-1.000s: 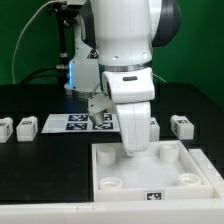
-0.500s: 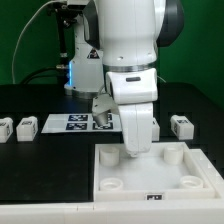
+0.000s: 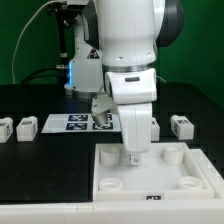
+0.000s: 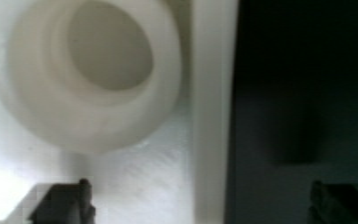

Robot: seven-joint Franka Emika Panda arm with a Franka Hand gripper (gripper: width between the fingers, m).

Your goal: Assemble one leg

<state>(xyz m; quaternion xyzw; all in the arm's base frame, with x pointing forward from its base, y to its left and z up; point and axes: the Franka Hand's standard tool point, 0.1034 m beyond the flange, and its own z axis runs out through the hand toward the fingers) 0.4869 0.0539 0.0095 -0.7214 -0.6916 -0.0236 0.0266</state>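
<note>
End effector (image 3: 133, 156) hangs spread and empty beside a corner socket (image 4: 96, 70) of the tray (image 3: 205, 165). One leg (image 3: 181, 125) stands on the desk (image 3: 40, 165) at the exterior view's right. It is probably light, rigid, slick plastic, so pinch its flat sides.

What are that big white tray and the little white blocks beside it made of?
The tray looks like moulded white plastic with a matt finish: even colour, smooth rounded sockets, soft shading. The blocks, such as this leg, look like the same plastic. The black-and-white tag on its face is probably a printed sticker, though it is too small to be sure.
</note>
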